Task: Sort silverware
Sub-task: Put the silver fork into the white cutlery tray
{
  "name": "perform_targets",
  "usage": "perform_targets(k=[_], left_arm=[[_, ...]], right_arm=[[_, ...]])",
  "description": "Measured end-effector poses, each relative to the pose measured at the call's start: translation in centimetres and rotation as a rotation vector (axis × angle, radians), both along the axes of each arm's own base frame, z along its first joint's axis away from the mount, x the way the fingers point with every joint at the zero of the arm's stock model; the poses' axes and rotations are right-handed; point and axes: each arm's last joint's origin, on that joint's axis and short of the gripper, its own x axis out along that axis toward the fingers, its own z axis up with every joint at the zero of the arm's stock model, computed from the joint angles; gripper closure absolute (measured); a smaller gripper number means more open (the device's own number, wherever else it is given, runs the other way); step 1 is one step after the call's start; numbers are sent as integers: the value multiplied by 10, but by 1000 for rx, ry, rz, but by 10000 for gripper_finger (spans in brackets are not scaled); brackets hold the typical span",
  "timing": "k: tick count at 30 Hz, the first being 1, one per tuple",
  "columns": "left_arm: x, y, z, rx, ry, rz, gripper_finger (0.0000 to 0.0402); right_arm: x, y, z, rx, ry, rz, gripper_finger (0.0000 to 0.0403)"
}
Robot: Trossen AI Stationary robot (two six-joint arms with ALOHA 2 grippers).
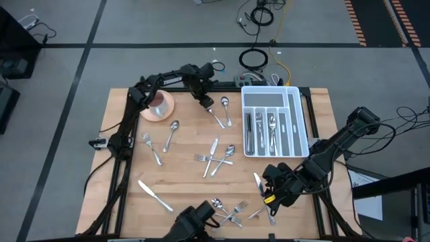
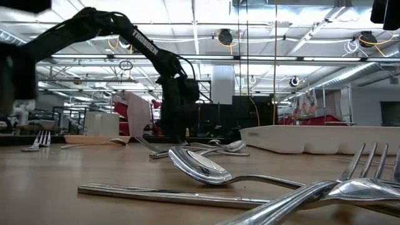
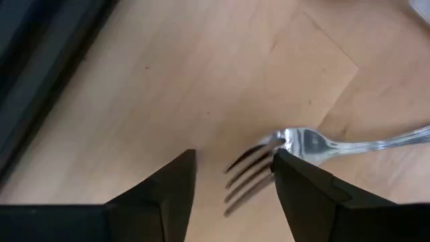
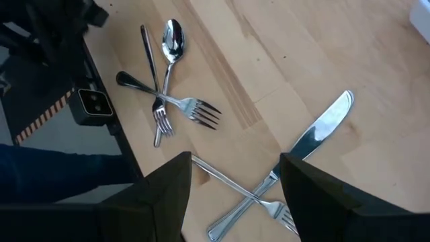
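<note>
Silver forks, spoons and knives lie scattered on the wooden table (image 1: 188, 181). My left gripper (image 1: 207, 103) is open at the far side, low over a fork (image 1: 216, 119) beside a spoon (image 1: 226, 106). In the left wrist view the fork's tines (image 3: 245, 176) lie between the fingers of my left gripper (image 3: 234, 158). My right gripper (image 1: 270, 188) is open near the front right. In its wrist view my right gripper (image 4: 235, 161) stands above a knife (image 4: 316, 131) crossed with a fork (image 4: 228, 181), apart from both. My left gripper comes at the fork from above, pointing down. One fingertip (image 3: 285, 165) stands right at the fork's neck (image 3: 295, 141), the other apart from the tines. I cannot tell whether it touches. The fork lies flat on the table.
A white divided tray (image 1: 301, 114) holding several pieces stands at the far right. A cup on its pink saucer (image 1: 159, 104) stands at the far left, under the left arm. More silverware lies mid-table (image 1: 216, 158), at the left (image 1: 154, 195) and at the front edge (image 1: 228, 212).
</note>
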Motion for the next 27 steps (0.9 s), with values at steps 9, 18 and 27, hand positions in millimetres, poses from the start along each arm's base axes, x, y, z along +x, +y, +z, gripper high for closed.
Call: perform_targets(k=[9,18,27], left_arm=[[6,-5,-5,-89,-69,-38,372],[5,-14,16,-193,-148,-47,393],[-15,-37,109,-100,-270,-58,401]], right_arm=[[-2,1,0,1,6,0,186],[-6,7,0,-12,-18,-17,186],[-25,20,-1,-47,-42,-58,186]])
